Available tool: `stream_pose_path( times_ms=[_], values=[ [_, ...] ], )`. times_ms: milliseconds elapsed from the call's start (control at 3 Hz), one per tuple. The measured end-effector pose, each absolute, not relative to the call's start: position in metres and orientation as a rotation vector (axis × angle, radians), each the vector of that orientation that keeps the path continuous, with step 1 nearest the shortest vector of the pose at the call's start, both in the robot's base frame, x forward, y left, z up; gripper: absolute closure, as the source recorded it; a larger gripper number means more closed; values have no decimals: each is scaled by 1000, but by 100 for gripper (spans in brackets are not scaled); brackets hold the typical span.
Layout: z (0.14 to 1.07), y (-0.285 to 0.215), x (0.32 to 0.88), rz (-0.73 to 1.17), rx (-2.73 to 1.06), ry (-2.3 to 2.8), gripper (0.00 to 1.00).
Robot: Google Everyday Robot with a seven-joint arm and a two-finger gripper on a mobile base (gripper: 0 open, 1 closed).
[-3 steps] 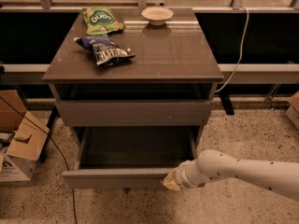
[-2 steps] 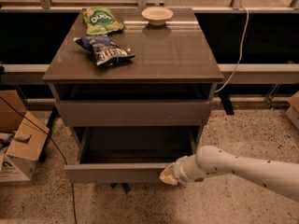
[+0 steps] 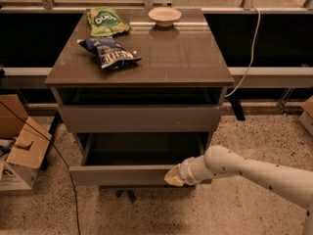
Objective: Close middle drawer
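Note:
The middle drawer [image 3: 117, 175] is the lower, pulled-out one of the grey cabinet [image 3: 186, 58]. It stands partly open, and its dark inside [image 3: 142, 152] shows above the plain flat front. My gripper [image 3: 174, 176], on the end of the white arm [image 3: 244, 170] that comes in from the right, rests against the right part of that front. The other plain grey drawer front [image 3: 142, 119] sits above it, pushed in.
On the cabinet top lie a green chip bag [image 3: 105, 21], a blue chip bag [image 3: 110, 53] and a white bowl [image 3: 164, 16]. Cardboard boxes [image 3: 19, 146] stand on the floor at the left. A white cable [image 3: 250, 53] hangs at the right.
The gripper has moved toward the cabinet with the drawer front, and the middle drawer has slid further in, so less of its inside shows.

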State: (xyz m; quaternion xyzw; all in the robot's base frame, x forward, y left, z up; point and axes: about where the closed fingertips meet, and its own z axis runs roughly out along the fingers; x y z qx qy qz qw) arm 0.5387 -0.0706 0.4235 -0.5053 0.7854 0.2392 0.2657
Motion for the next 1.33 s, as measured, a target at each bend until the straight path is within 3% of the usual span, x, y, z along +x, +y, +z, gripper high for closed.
stream_pose_path(
  times_ms=[333, 1333],
  values=[
    [422, -67, 552, 668, -1354, 2110, 80],
    [417, -56, 575, 774, -1315, 2097, 11]
  ],
)
